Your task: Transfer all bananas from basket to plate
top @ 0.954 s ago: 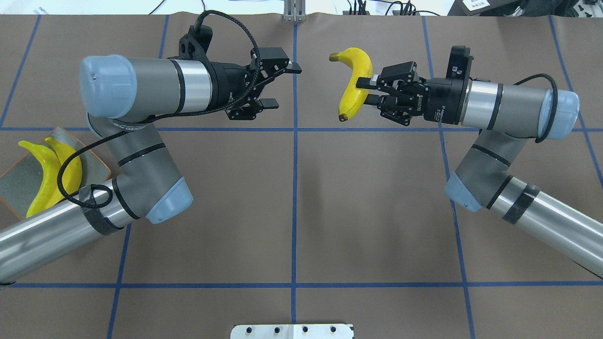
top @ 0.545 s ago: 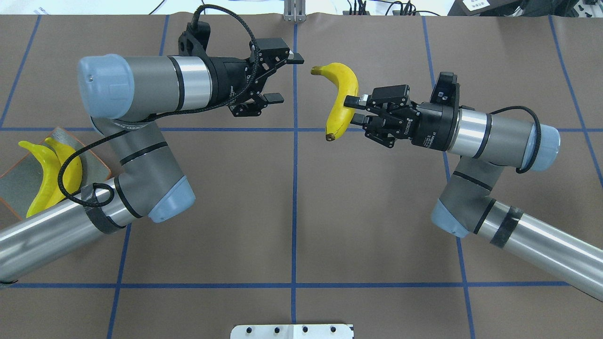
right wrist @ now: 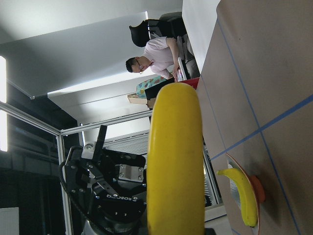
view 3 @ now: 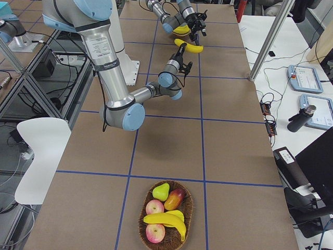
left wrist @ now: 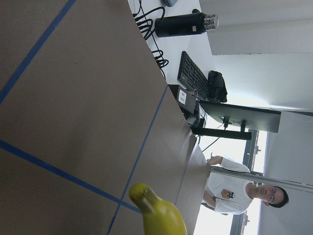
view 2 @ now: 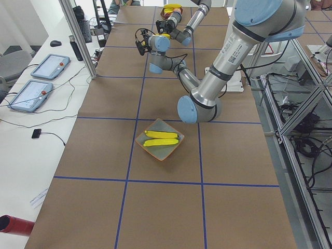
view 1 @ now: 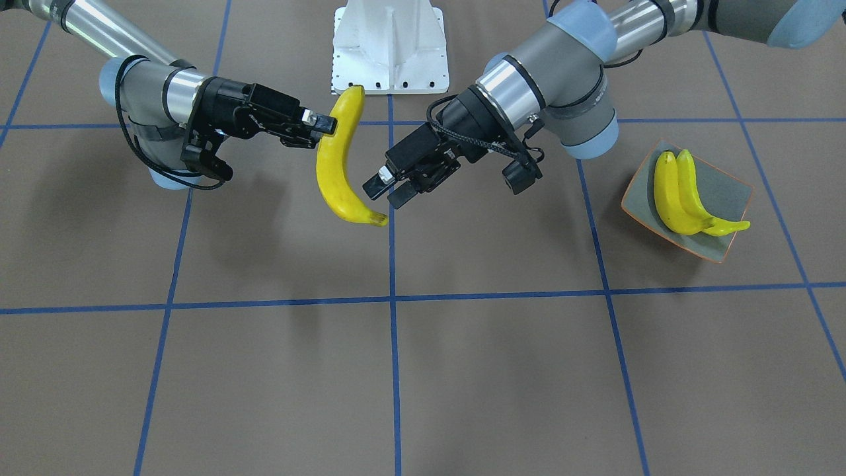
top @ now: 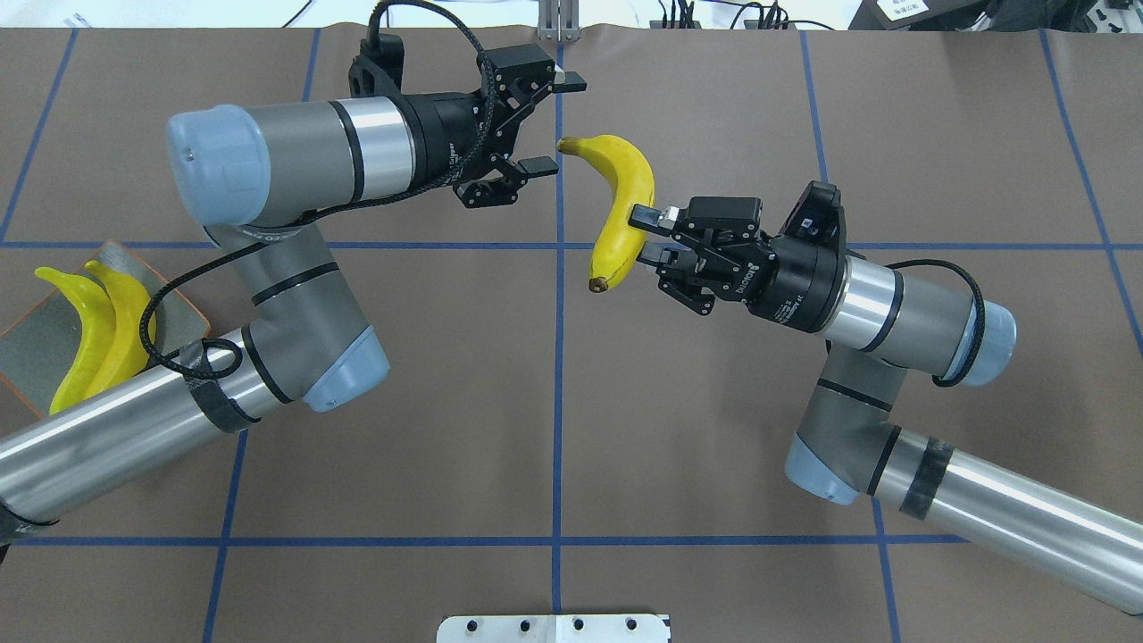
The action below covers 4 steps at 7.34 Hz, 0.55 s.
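Clamped at mid-length in the right end effector (top: 645,234), upper centre of the overhead view: one banana (top: 625,192). Opposite, gaping and empty, the left end effector (top: 561,125). Likely light, stiff, slick; best taken across the thick middle. Two other bananas (top: 89,330) on the plate (top: 27,353), left edge.

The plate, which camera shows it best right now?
Exterior front-facing: the whole plate shows unobstructed, with two bananas on it. Overhead cuts it at the frame edge and the left arm covers part. Exterior left shows it whole but small; the right wrist view only an edge.
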Tool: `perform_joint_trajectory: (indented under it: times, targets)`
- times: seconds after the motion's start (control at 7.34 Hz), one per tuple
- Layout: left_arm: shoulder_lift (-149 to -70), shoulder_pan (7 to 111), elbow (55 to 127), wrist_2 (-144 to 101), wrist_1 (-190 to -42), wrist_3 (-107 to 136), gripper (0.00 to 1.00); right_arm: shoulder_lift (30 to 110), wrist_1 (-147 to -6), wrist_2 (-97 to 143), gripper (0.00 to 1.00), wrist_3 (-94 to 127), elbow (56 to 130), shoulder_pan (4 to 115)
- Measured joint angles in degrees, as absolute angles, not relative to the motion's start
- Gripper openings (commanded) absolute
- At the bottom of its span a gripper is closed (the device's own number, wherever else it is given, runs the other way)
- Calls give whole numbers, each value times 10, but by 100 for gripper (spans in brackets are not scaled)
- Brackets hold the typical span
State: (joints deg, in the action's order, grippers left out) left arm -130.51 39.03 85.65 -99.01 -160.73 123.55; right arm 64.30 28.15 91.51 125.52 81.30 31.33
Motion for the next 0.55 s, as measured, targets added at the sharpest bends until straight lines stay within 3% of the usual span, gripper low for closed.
perform_joint_trajectory:
  times: [0.55]
  targets:
    - [-1314,388,843,-979,-1632,1253,100,626,322,825,0,1254,811,270]
